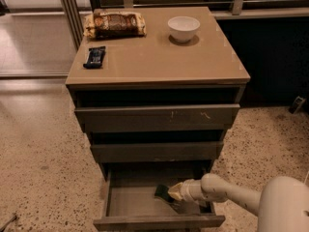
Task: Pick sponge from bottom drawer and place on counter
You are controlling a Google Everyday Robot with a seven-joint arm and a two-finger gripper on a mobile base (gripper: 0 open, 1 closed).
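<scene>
1. The grasp step is under way, as I judge it. The end effector [175,193] is sitting low inside the open bottom drawer [130,203], right against the sponge [162,192].
2. The sponge is lying on the drawer floor, right of centre. It is touching the tip of the end effector on its 9 o'clock side.
3. I cannot tell whether the end effector is apart, together or clamped on the sponge.
4. The arm [227,195] is reaching in from 4 o'clock, over the drawer's right front corner.
5. The next move is probably calling for a firm hold, then a lift toward 6 o'clock, out from under the cabinet. After that comes a rise to the table [159,62].
6. The middle drawer [154,152] and top drawer [154,118] are hanging directly above, so a straight vertical lift is risking a knock.
7. On the table, a bowl [184,28] is standing at 1 o'clock, a snack bar [94,56] at 9 o'clock and a bag [115,24] at 11 o'clock. The centre and the front edge are looking like the best spots for the sponge.
</scene>
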